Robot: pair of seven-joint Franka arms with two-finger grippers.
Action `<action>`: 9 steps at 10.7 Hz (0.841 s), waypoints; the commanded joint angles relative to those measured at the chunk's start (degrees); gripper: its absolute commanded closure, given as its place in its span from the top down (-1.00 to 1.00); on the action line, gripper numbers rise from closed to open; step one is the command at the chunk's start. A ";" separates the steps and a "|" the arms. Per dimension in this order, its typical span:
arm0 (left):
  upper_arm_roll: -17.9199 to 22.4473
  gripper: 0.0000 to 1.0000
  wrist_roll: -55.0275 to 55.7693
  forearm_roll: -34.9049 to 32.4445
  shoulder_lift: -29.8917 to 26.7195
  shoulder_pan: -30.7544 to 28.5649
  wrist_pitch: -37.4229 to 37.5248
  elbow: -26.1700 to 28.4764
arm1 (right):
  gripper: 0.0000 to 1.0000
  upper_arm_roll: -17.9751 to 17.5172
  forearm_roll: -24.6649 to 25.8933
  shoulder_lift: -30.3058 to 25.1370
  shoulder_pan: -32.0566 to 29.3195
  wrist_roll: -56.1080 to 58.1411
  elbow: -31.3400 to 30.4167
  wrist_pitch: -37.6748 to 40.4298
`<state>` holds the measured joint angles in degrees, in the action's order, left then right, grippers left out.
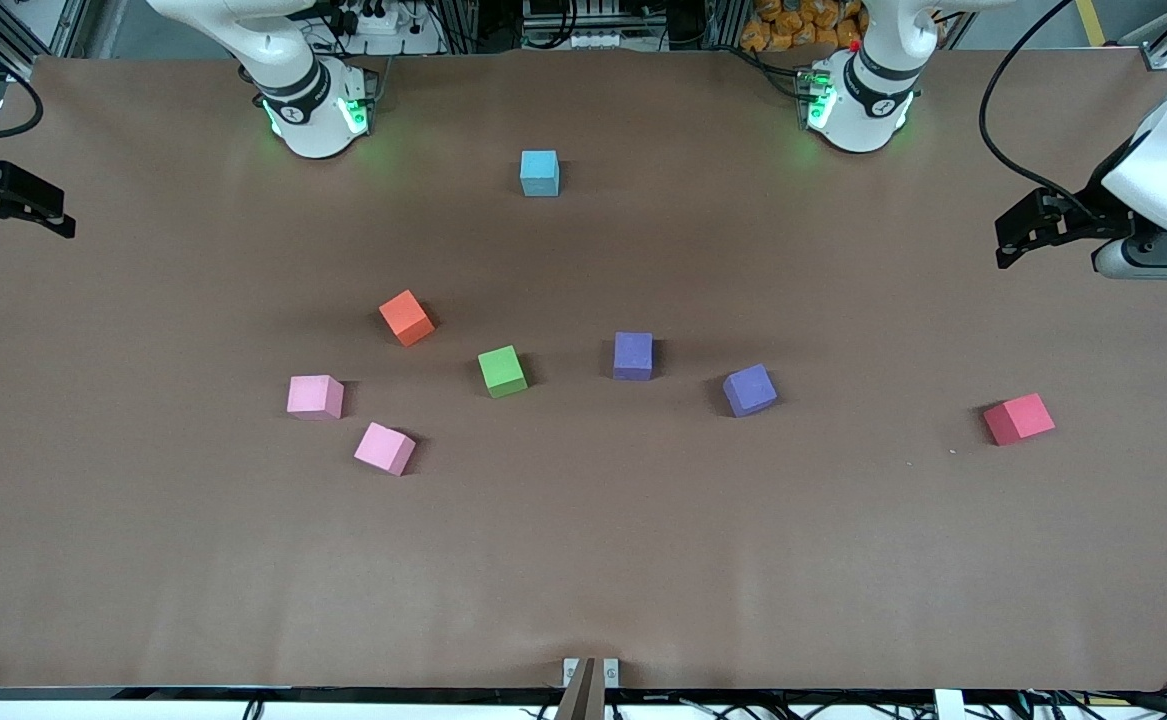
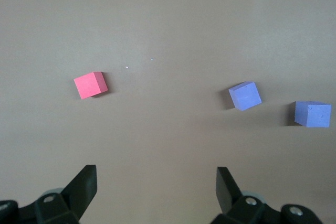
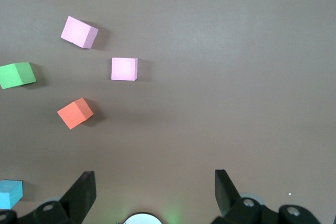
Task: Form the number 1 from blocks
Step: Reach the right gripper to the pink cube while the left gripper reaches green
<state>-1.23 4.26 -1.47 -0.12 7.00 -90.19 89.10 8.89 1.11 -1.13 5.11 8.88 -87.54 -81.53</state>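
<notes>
Eight small foam cubes lie scattered, none touching, on a brown table [image 1: 583, 560]. Nearest the front camera sits a pink block [image 1: 384, 448], tilted at an angle, with a second pink block [image 1: 315, 396] just beside it, slightly farther from the camera and closer to the right arm's end. At about the same depth, well apart toward the left arm's end, rests the red block [image 1: 1018, 418]. A little farther from the camera come a purple block [image 1: 749, 390], turned askew, then the green block [image 1: 502, 371] near the table's middle and a second purple block [image 1: 633, 355] between those two. Farther still lies the orange block [image 1: 406, 317], rotated, above the pink pair in the front view. Farthest from the camera, alone between the two robot bases, stands the light blue block [image 1: 539, 173].

Both arms wait at the table's ends. The left gripper [image 2: 156, 184] hangs over the table's edge at its own end, its fingers spread wide and holding nothing. The right gripper [image 3: 155, 188] hangs over the edge at its own end, likewise spread apart and empty.
</notes>
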 commanded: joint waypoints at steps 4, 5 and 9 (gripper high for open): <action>0.18 1.00 -2.15 1.45 0.20 1.44 -1.90 0.63 | 1.00 -0.45 0.74 1.55 0.16 0.18 0.18 -0.20; 0.09 1.00 -2.07 2.69 1.42 2.92 -2.35 1.15 | 1.00 -0.54 -0.13 4.87 0.43 0.17 0.18 -2.73; -4.92 1.00 4.66 2.79 10.55 11.52 -10.25 2.65 | 1.00 -0.54 -5.91 17.53 3.59 0.18 -0.52 -13.63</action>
<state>-5.79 5.31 0.67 6.53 15.01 -97.86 92.28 8.03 -1.69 11.80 7.93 8.97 -89.24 -93.05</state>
